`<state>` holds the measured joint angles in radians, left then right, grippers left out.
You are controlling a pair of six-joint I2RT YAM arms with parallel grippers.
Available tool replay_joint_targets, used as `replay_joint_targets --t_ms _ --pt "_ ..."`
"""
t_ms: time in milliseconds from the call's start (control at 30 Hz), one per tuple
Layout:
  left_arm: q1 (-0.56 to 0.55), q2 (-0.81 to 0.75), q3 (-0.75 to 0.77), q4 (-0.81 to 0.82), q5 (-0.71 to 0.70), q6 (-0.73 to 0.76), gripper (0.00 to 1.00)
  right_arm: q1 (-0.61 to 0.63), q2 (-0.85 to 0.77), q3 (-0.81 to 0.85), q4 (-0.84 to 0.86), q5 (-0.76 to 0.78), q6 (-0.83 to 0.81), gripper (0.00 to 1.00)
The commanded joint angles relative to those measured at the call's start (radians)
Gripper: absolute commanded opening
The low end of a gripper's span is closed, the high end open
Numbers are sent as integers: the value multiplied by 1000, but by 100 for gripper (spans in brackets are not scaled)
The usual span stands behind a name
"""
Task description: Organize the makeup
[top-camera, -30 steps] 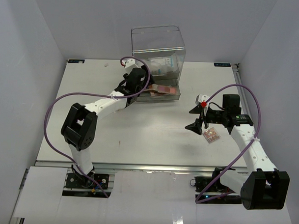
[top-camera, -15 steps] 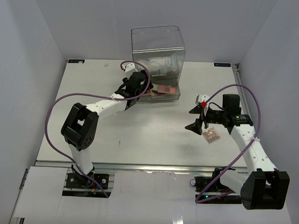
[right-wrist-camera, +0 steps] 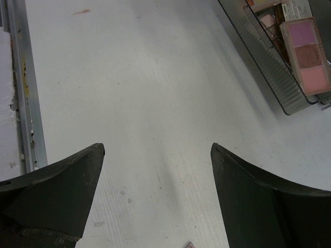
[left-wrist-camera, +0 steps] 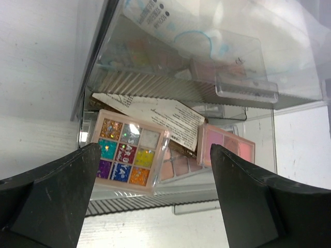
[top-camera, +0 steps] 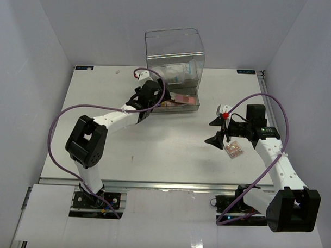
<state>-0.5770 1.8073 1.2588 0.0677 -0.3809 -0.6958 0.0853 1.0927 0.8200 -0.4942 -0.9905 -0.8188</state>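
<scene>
Palettes (left-wrist-camera: 126, 157) sit stashed in the drawer (left-wrist-camera: 155, 205) at 12 o'clock, left claw (left-wrist-camera: 155, 150) gaping empty before it, while right claw (top-camera: 215, 131), wide and empty too, hovers by the stray palette (top-camera: 233, 150) at 4 o'clock, likely next.

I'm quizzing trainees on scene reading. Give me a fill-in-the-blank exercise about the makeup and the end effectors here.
The glitter palette lies in the open ___ of the box.
It has ___ colour pans.
The left end effector and right end effector are both ___, holding nothing.
A small palette lies on the table beside the ___ end effector.
Missing words: drawer, nine, open, right.
</scene>
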Motion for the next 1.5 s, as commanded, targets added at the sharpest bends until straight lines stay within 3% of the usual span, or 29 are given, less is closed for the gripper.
replay_joint_targets --t_ms 0,133,333,467,567,733,833,1067,1233,1467 --pt "3 -123 -35 9 59 23 98 -4 -5 -7 13 -18 -14 90" --pt "3 -200 -59 4 103 81 98 -6 -2 -5 3 -10 -23 90" --pt "4 -380 -132 -49 189 297 98 -13 21 -8 -17 55 -35 90" --pt "5 -588 -218 -104 357 469 98 -12 41 1 -66 219 -9 90" --pt "5 -777 -338 -82 406 553 98 -2 49 7 -124 401 6 90" --pt "6 -970 -520 -32 356 611 98 4 40 -12 -254 568 -29 90" --pt "8 -982 -556 -53 333 631 98 5 17 -73 -271 617 -51 90" --pt "6 -963 -544 -63 435 626 98 5 67 -160 -198 772 -38 90" --pt "6 -981 -546 -63 436 625 98 1 166 -146 -117 900 59 90" --pt "6 -996 -547 -63 434 627 98 -1 187 -122 -33 992 142 90"
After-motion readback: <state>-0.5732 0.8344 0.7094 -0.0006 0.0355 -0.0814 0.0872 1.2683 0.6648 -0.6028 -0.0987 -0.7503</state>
